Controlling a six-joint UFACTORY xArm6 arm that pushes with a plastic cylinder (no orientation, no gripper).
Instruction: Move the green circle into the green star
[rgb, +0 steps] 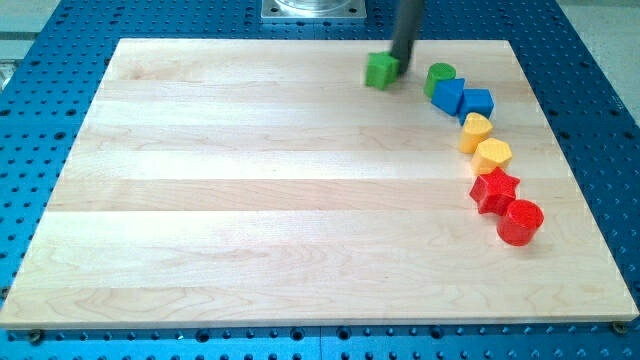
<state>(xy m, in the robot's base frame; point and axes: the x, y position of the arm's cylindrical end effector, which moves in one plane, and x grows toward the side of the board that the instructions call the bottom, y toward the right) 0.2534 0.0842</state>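
The green circle (439, 76) is a short green cylinder near the view's top right, touching a blue block (449, 96). The green star (381, 70) sits to its left near the board's top edge. My tip (400, 59) stands at the green star's right side, touching or almost touching it, between the star and the green circle. The rod rises out of the view's top.
To the right of the first blue block lies a second blue block (477, 102). Below them, in a curve down the right side, lie a yellow block (475, 131), a yellow block (491, 155), a red star (494, 190) and a red cylinder (519, 222). The wooden board (250, 200) rests on a blue perforated table.
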